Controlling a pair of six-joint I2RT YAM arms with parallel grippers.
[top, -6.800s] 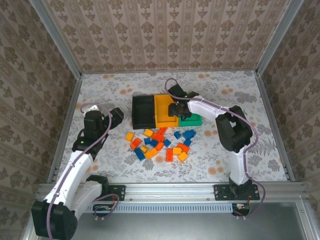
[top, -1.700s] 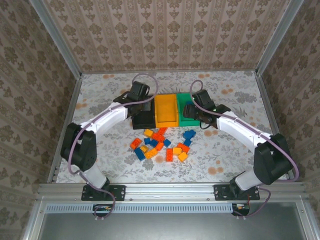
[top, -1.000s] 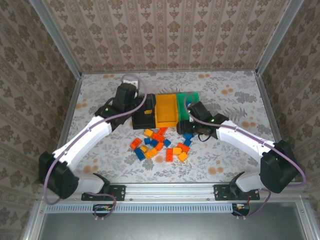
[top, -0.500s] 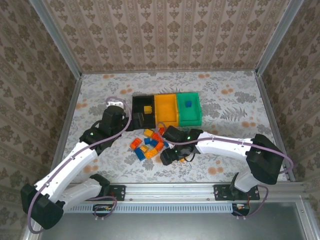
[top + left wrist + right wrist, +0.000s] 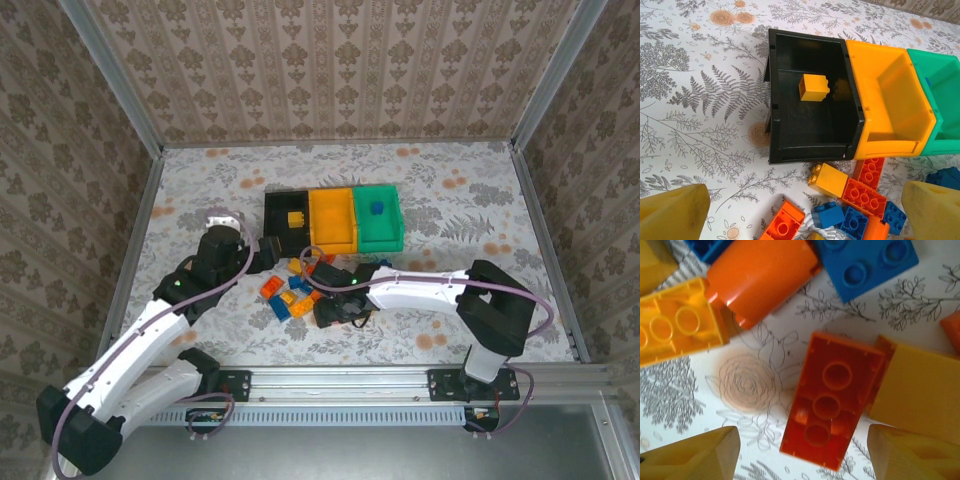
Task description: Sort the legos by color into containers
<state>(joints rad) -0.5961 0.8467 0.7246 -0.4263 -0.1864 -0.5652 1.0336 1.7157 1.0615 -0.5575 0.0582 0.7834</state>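
Hovering low at the near right edge of the loose legos, the right gripper has its jaws partly apart, with one yellow fingertip on each side of an orange-red brick. You can see bare floral table between that brick and the left-hand pad. The other pad is nearer, but a gap shows there too, so nothing is clamped. The brick lies flat with its hollow underside up, three round tubes showing. Along one edge it touches a yellow brick.

Left gripper: jaws spread wide and empty, fingertips at the bottom corners of its wrist view. From overhead you find it just beside the near left corner of the black bin, above the far left edge of the pile.

Containers: three joined in a row on the far side of the pile, black on the left, orange-yellow bin in the middle, green bin on the right. The black one holds a yellow cube. The green one holds a blue brick.

The other legos lie mixed on the table, yellow, orange-red and blue. The nearest lie just beside the near walls of the black and orange-yellow bins.
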